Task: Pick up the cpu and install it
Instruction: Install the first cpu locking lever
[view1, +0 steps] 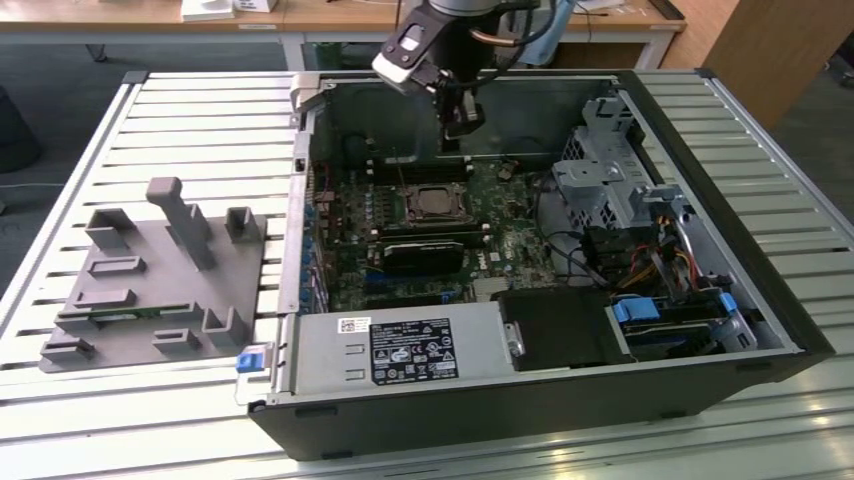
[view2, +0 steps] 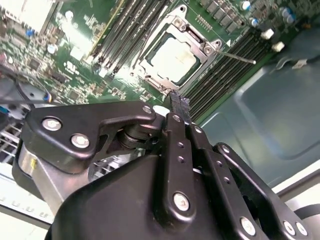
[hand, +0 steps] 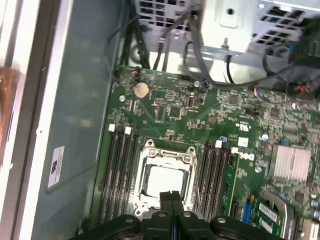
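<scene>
Hovering with jaws pressed together, gripper (hand: 171, 197) above socket-seated cpu (hand: 164, 182); case walls well apart.

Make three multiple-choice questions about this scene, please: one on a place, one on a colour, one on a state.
1. Where does the cpu lie?
A. In the socket on the motherboard
B. On the floor
C. On a wooden desk

2. What colour is the fixture tray beside the computer case?
A. Red
B. Blue
C. Grey

3. In what state is the tool?
A. Wide open
B. Shut, with nothing held
C. Shut on a cable

Answers:
1. A: both wrist views show the pale square top inside the socket's metal frame.
2. C: in the exterior view the tray with its upright pegs is grey all over.
3. B: in both wrist views the tips meet above the socket, with nothing between them.
</scene>
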